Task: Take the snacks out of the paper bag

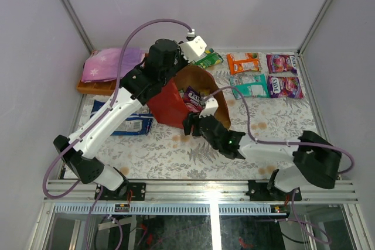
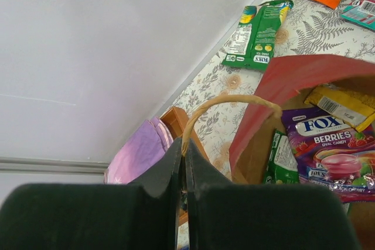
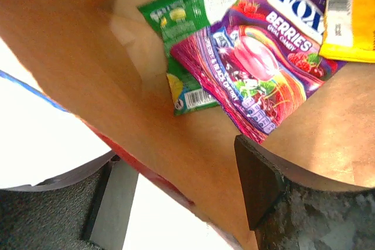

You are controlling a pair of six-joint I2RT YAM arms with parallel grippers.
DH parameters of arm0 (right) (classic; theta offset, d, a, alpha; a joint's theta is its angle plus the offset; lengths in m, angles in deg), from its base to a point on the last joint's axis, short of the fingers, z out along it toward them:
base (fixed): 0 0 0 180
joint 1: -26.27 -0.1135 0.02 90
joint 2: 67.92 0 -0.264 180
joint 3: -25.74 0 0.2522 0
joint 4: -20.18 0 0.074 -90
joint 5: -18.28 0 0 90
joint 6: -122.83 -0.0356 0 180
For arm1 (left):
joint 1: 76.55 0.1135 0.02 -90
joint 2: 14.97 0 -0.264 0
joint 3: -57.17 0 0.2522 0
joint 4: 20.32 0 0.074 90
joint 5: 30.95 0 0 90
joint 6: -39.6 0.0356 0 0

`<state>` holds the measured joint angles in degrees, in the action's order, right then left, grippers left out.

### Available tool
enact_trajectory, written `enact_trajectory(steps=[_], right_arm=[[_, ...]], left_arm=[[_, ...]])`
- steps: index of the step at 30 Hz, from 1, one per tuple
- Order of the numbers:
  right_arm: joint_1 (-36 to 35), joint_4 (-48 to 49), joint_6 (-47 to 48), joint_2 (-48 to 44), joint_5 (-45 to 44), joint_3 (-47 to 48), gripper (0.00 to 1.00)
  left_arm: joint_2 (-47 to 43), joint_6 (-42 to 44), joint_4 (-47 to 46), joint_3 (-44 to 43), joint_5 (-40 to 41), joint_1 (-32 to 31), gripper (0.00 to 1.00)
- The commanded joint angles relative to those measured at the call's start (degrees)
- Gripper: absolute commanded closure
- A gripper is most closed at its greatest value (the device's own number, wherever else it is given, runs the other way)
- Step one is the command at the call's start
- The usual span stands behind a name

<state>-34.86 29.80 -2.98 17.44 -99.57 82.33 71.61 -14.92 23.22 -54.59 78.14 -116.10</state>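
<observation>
The paper bag (image 1: 166,107) lies tilted on the table, red outside and brown inside, its mouth facing right. My left gripper (image 2: 184,157) is shut on the bag's loop handle (image 2: 229,100). My right gripper (image 1: 196,119) is open and straddles the bag's lower wall (image 3: 176,144), with one finger (image 3: 258,185) inside and the other outside. Inside the bag lie a purple berries packet (image 3: 263,62), a green packet (image 3: 193,45) and a yellow one (image 3: 348,16). More snacks lie on the table: green (image 1: 209,58), orange (image 1: 243,62), teal (image 1: 249,86) and two purple (image 1: 281,62).
A blue-and-white packet lies left of the bag, under the left arm. A folded purple cloth (image 1: 111,62) rests on a brown wooden tray (image 1: 94,87) at the back left. White walls enclose the table on three sides.
</observation>
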Motion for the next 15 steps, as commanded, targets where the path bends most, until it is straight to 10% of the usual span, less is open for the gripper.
enact_trajectory(steps=[1, 15], right_arm=[[0.0, 15.8, 6.0, -12.0, -0.8, -3.3, 0.30], [0.7, 11.5, -8.0, -25.1, -6.8, -10.2, 0.23]], left_arm=[[-2.5, 1.5, -3.8, -0.1, 1.6, -0.1, 1.00], [-1.1, 0.9, -3.5, 0.1, 0.5, -1.1, 1.00]])
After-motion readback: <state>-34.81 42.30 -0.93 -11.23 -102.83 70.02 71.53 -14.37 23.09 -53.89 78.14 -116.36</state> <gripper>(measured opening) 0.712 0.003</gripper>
